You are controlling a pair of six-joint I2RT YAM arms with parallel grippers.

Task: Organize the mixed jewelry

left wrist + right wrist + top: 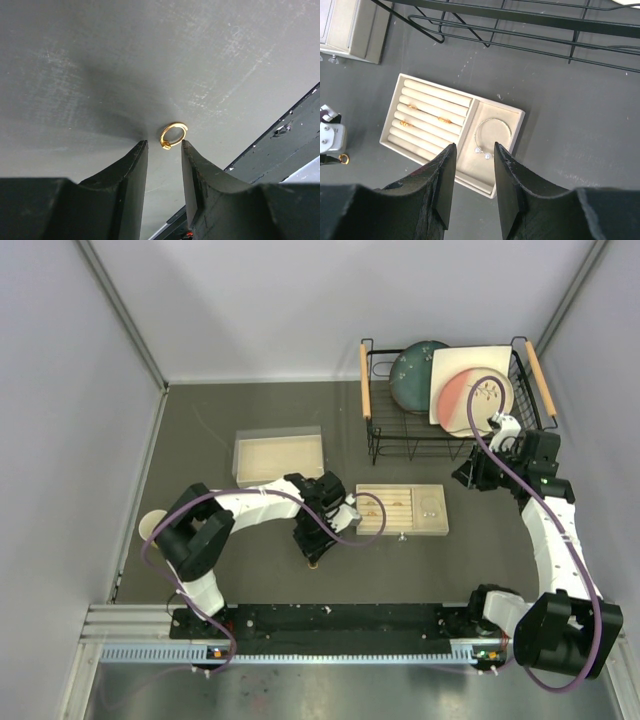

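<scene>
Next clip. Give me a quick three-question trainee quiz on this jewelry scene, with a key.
1. True or false: the left gripper is shut on the gold ring.
2. Which tray compartment holds the bracelet? A: the slotted side. B: the open side.
3. Fill in: the right gripper holds ____.
Key: 1 false, the ring lies on the table beyond open jaws; 2 B; 3 nothing.
</scene>
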